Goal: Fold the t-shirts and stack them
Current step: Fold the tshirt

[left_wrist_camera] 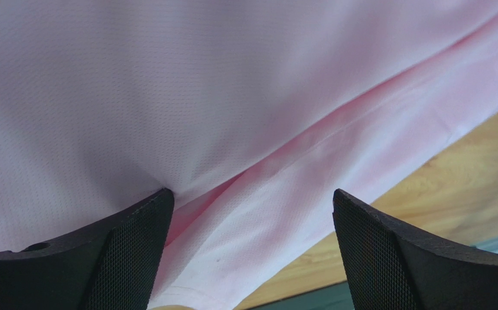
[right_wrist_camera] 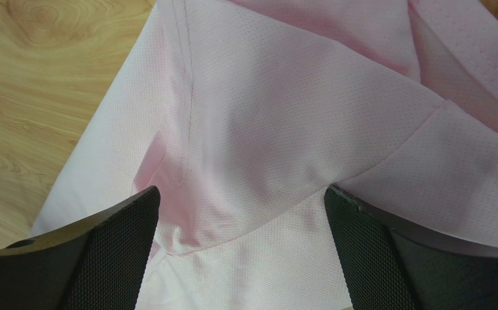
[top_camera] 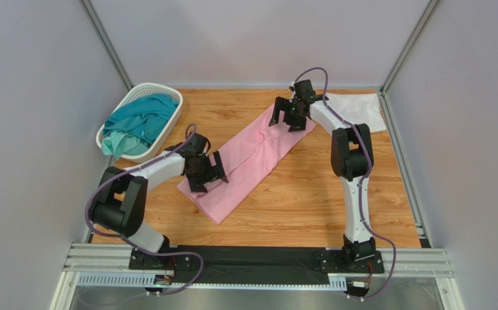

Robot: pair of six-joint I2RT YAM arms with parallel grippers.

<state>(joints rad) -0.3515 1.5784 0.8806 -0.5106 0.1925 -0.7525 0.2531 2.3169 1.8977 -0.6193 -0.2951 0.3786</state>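
The light pink t-shirt (top_camera: 251, 158) lies folded into a long strip running diagonally across the middle of the table. My left gripper (top_camera: 207, 173) is open over its near left end; the cloth fills the left wrist view (left_wrist_camera: 232, 116) between the spread fingers. My right gripper (top_camera: 288, 114) is open over its far end, with pink cloth and a seam (right_wrist_camera: 264, 129) between its fingers. The white t-shirt (top_camera: 360, 108) lies flat at the far right. The teal t-shirt (top_camera: 138, 121) is heaped in the basket. The orange shirt is out of view.
A white lattice basket (top_camera: 165, 94) stands at the far left against the wall. Grey walls close the table on three sides. Bare wood (top_camera: 310, 194) shows near and right of the pink shirt.
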